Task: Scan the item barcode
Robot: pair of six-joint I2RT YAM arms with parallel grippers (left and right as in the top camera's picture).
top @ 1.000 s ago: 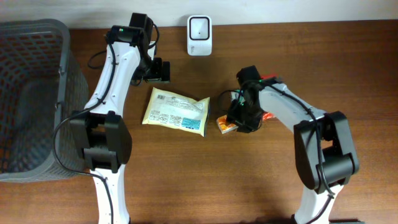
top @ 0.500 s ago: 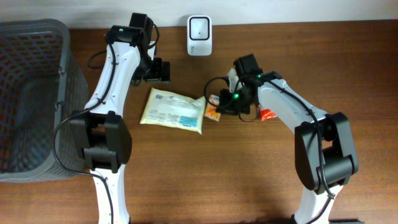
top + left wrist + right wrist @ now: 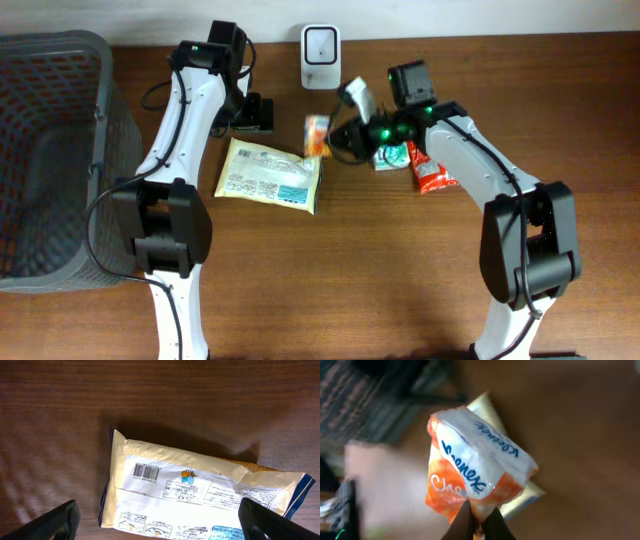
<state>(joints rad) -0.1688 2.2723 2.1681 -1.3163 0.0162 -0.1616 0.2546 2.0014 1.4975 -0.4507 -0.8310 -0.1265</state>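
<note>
An orange and white Kleenex tissue pack (image 3: 316, 135) hangs off the table just below the white barcode scanner (image 3: 320, 44). My right gripper (image 3: 335, 138) is shut on its lower edge. The right wrist view shows the pack (image 3: 475, 472) pinched between the dark fingers of that gripper (image 3: 479, 520). A yellow and white snack packet (image 3: 268, 176) lies flat on the table. Above its upper edge my left gripper (image 3: 255, 113) is open. In the left wrist view the packet (image 3: 200, 490) shows a printed barcode (image 3: 146, 471), and the gripper (image 3: 160, 520) has one finger (image 3: 60, 520) on each side.
A red packet (image 3: 432, 172) and a small green item (image 3: 390, 155) lie under the right arm. A grey mesh basket (image 3: 60, 150) fills the left edge of the table. The scanner stands at the table's back edge.
My right gripper closed on the orange pack and carried it up and left, from the table beside the yellow packet toward the scanner. The yellow packet slid slightly left. The left arm stayed still.
</note>
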